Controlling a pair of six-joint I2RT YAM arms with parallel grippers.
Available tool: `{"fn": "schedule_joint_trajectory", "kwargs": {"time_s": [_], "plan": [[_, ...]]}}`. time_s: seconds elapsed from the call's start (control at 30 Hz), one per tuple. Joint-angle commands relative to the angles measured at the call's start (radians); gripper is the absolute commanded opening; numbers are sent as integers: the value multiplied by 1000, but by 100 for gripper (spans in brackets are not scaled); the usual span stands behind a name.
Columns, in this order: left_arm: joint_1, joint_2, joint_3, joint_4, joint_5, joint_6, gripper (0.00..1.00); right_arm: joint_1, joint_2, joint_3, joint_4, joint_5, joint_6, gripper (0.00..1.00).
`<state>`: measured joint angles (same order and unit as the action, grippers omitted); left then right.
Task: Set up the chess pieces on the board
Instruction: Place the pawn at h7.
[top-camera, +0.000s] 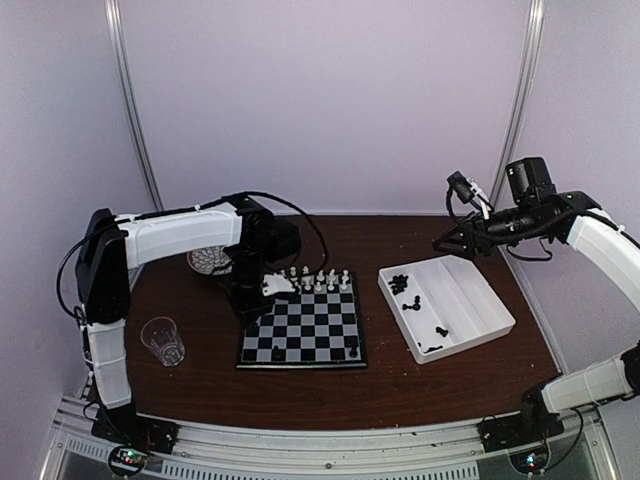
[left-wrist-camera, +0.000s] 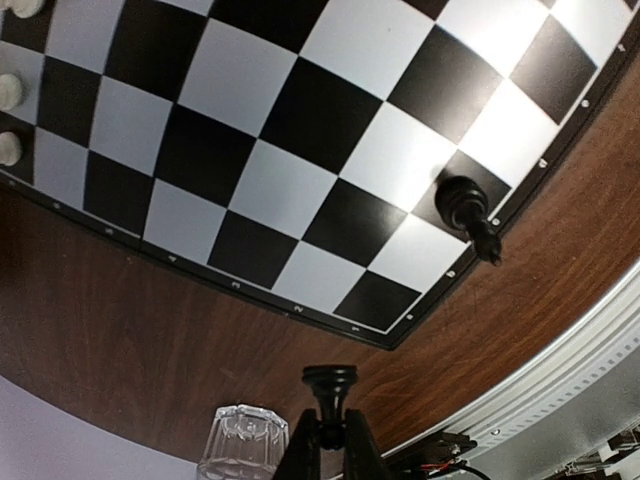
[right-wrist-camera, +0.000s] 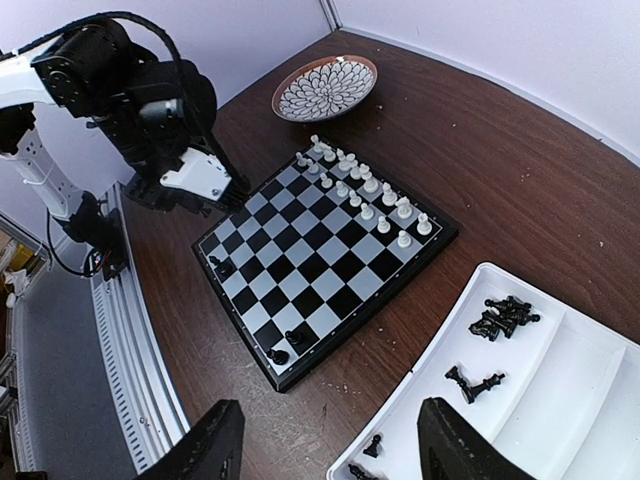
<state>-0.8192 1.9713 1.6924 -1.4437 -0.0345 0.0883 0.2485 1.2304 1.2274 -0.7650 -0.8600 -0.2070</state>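
Note:
The board (top-camera: 318, 330) lies mid-table, with white chess pieces (top-camera: 322, 281) lined along its far edge. My left gripper (top-camera: 255, 305) hangs over the board's left edge. In the left wrist view this gripper (left-wrist-camera: 331, 438) is shut on a black piece (left-wrist-camera: 330, 392), held base down. One black piece (left-wrist-camera: 464, 203) stands near the board's (left-wrist-camera: 300, 150) corner. My right gripper (right-wrist-camera: 330, 455) is open and holds nothing, high above the tray (right-wrist-camera: 560, 410). Black pieces (right-wrist-camera: 505, 316) lie loose in that tray, and two more (right-wrist-camera: 287, 346) stand on the board.
The white compartmented tray (top-camera: 478, 300) sits to the right of the board. A round patterned plate (top-camera: 205, 261) lies behind the left arm, and a clear glass (top-camera: 163, 340) stands at the near left. A metal rail (top-camera: 300, 440) runs along the table's near edge.

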Motion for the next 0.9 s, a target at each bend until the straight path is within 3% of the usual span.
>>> {"fn": "schedule_joint_trajectory", "kwargs": {"time_s": [0.0, 0.87], "plan": [[13, 47, -6, -55, -6, 20, 1, 2, -26, -15, 14, -23, -12, 63], [43, 237, 38, -69, 79, -1, 8, 2, -9, -26, 19, -38, -23, 63]]}}
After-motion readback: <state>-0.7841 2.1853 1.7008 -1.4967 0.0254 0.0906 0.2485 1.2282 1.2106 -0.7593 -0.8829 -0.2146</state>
